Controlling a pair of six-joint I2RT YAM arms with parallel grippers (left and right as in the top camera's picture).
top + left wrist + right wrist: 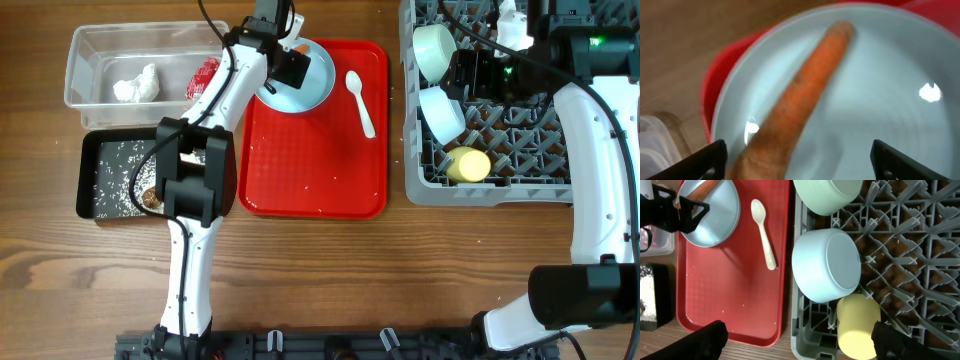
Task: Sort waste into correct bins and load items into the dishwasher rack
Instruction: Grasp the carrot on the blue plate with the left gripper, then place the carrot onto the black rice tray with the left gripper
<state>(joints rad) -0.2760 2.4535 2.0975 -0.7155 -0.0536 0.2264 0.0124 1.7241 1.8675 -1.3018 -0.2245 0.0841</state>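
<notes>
Your left end effector (800, 162) hung low over the pale blue plate (880, 90), its fingers spread wide with the orange carrot (807, 80) lying loose between them. The stance read as lining up a pick, so the carrot could go out before the plate did. The plate sat at the far left corner of the red tray (315, 160), the white plastic spoon (360, 100) lying near it on the tray.

Left of the tray, the clear tub (72, 70) held a crumpled white napkin (137, 86) and a red-and-clear wrapper (203, 75). The black tray (82, 180) next to it on the desk (320, 280) carried scattered rice grains (115, 175) and brown scraps (150, 199). By that split, the carrot looked bound for the black tray with the other food.

Your right end effector (800, 337) hovered over the grey dishwasher rack (910, 255), fingers likewise parted and holding nothing, probably parked clear of the left arm (215, 110) at work. The rack already held a pale blue bowl (827, 265) tipped on its side among the pegs, a pale green bowl (827, 195) beyond it, and the yellow cup (857, 325) lying at the near edge. Plate and spoon were left to load.
</notes>
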